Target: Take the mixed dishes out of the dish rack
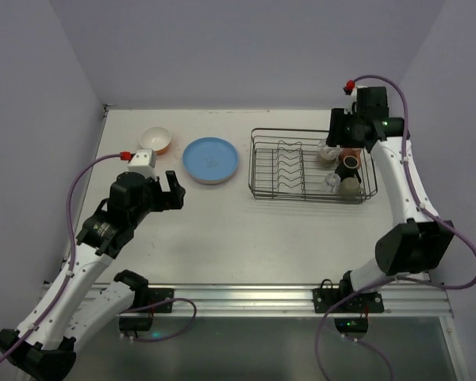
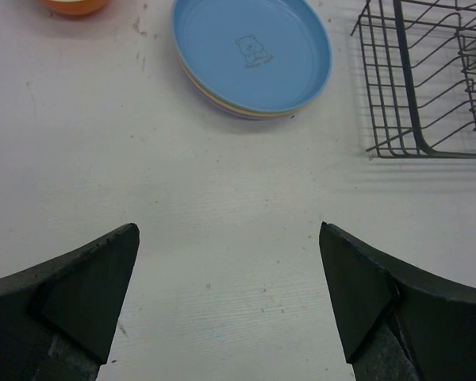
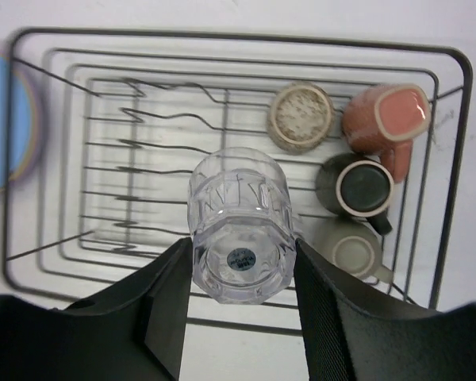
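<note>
One glass [image 3: 238, 214] sits clamped in my right gripper [image 3: 239, 262] over the rack [image 3: 87, 198] at the table's [image 1: 262, 238] right edge; slick walls could slip, dropping it onto the mugs [image 3: 365, 186]. Left gripper [image 2: 228, 294] gapes.

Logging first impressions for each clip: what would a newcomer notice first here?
The clear glass clamped in the right end effector over the dish rack, where four small mugs crowd one end. Next, the blue plate topping a stack beside the rack, with the orange bowl beyond it. The left end effector hangs open over the table.
</note>
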